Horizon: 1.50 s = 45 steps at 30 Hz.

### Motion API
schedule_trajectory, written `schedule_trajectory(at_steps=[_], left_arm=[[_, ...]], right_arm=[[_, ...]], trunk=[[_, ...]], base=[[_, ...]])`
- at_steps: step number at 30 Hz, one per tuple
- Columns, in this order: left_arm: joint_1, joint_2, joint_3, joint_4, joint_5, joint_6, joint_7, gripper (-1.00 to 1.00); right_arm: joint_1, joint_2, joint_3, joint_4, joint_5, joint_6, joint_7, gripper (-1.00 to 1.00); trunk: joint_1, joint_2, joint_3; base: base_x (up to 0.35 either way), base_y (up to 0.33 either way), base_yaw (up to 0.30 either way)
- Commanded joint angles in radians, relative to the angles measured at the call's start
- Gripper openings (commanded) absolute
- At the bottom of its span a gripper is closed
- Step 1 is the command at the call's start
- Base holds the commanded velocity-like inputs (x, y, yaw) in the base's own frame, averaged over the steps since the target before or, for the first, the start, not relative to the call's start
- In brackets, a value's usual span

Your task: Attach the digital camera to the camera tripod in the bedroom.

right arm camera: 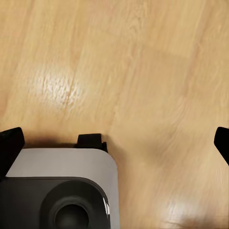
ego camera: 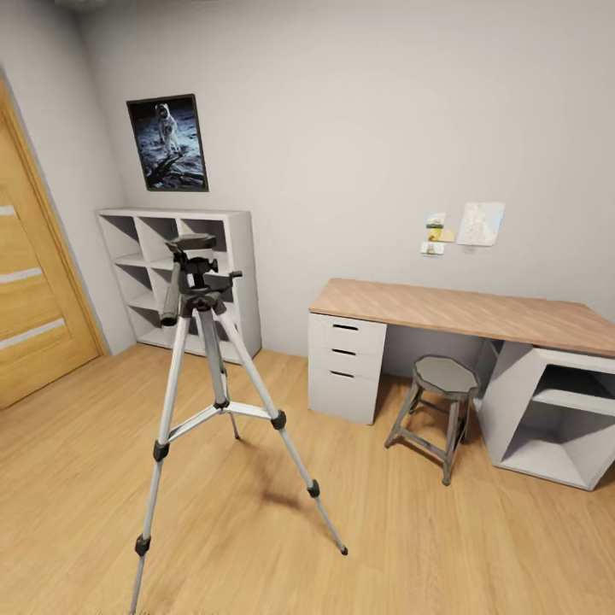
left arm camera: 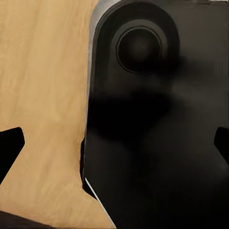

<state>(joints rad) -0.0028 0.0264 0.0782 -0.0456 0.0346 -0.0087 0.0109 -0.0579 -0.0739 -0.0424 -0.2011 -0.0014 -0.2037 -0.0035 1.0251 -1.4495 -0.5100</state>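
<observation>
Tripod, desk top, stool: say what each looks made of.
Tripod: silver-grey metal legs with a dull sheen, black joints and feet that look like plastic. Desk top: light wood, matte, grain lines showing. Stool: grey, possibly painted metal; hard to tell.

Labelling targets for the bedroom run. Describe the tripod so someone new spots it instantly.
Start at the white cube shelf against the back wall, under the astronaut poster. The tripod stands on the wood floor in front of it, left of the desk and stool. It is the only tall, thin thing here: three splayed silver legs with black joints, a black head, nothing mounted on top.
</observation>
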Motion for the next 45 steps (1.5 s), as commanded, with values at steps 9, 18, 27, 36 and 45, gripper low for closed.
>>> schedule_trajectory(at_steps=[9, 18, 27, 36, 45], left_arm=[[0.000, 0.056, 0.204, 0.000, 0.038, 0.001, -0.022, 1.00], [0.000, 0.059, 0.300, 0.000, 0.042, 0.002, -0.059, 1.00], [0.000, 0.054, 0.305, 0.000, 0.038, 0.004, -0.063, 1.00], [0.000, 0.047, 0.304, 0.000, 0.036, 0.004, -0.063, 1.00], [0.000, 0.047, 0.304, 0.000, 0.036, 0.004, -0.063, 1.00]], right_arm=[[0.000, 0.000, -0.004, 0.000, 0.000, -0.003, 0.000, 1.00], [0.000, 0.000, -0.004, 0.001, 0.000, -0.003, 0.000, 1.00], [0.000, 0.000, -0.004, 0.001, 0.000, -0.004, 0.000, 1.00], [0.000, 0.000, -0.004, 0.001, 0.000, -0.003, 0.000, 1.00], [0.000, 0.000, -0.004, 0.001, 0.000, -0.003, 0.000, 1.00]], trunk=[[0.000, 0.000, -0.001], [0.000, 0.000, -0.001], [0.000, 0.000, -0.001], [0.000, 0.000, -0.001], [0.000, 0.000, -0.001]], base=[[0.000, 0.000, 0.298], [0.000, 0.000, 0.298], [0.000, 0.000, 0.298], [0.000, 0.000, 0.298], [0.000, 0.000, 0.298]])
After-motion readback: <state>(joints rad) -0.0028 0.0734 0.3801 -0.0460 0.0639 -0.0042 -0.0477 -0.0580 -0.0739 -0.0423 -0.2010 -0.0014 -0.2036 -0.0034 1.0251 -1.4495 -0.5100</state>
